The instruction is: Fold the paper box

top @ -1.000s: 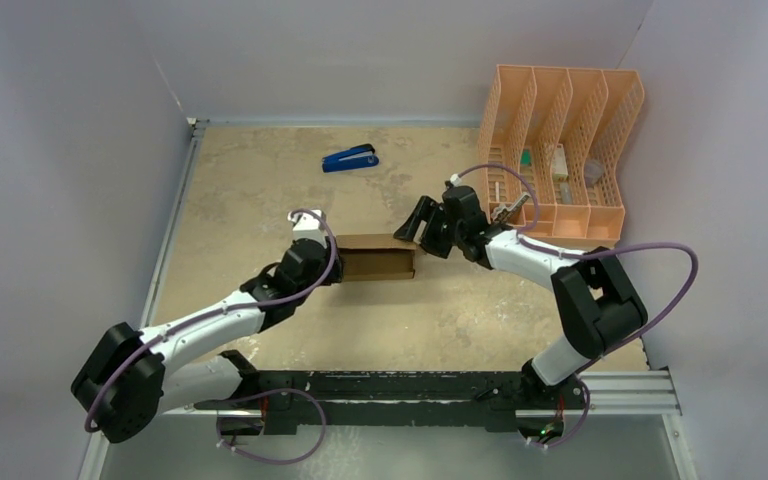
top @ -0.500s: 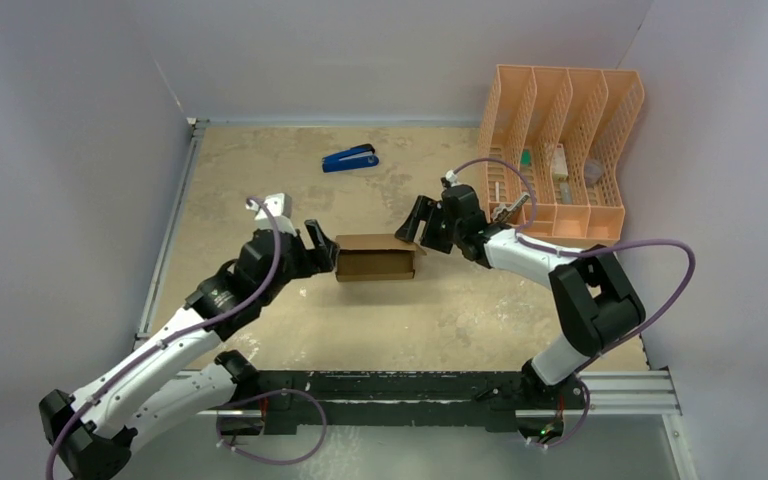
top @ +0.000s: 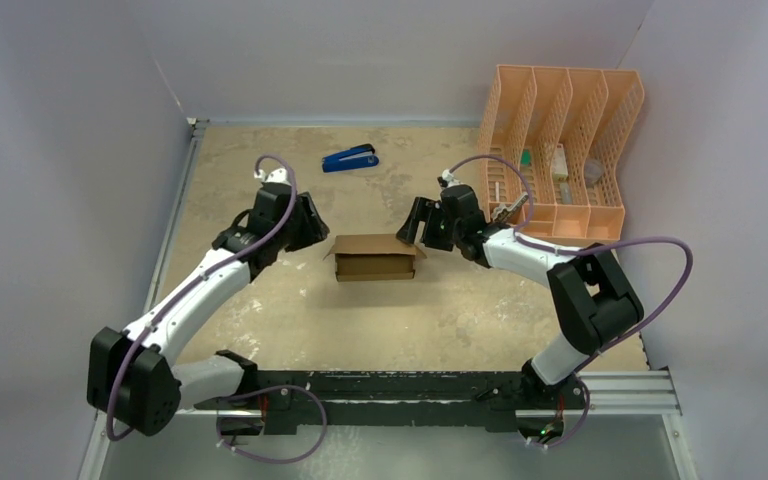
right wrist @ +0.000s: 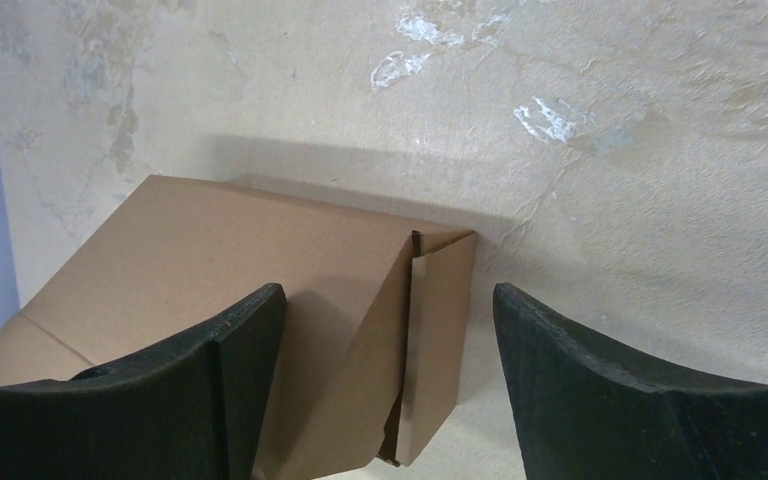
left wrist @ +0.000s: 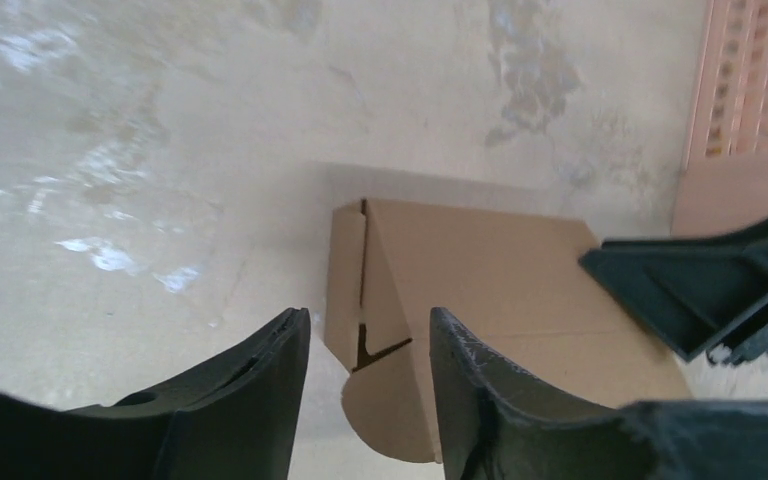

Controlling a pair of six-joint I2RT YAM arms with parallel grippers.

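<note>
The paper box (top: 375, 258) is a small brown cardboard box lying on the table between the two arms. Its end flaps stand partly loose; a rounded flap (left wrist: 390, 400) hangs off its left end. My left gripper (top: 308, 222) hovers left of the box and apart from it, open with nothing between its fingers (left wrist: 280, 345). My right gripper (top: 413, 224) is at the box's back right corner, open. In the right wrist view the box's right end (right wrist: 440, 330) lies in the gap between the fingers (right wrist: 250, 320); I cannot tell whether they touch it.
A blue stapler (top: 350, 158) lies on the table behind the box. A peach-orange mesh file organizer (top: 560, 150) with small items in it stands at the back right, close behind the right arm. Grey walls enclose the table on three sides.
The left gripper let go of the box's left end and drew back up and to the left. The left end flap swung outward. The right gripper barely moved.
</note>
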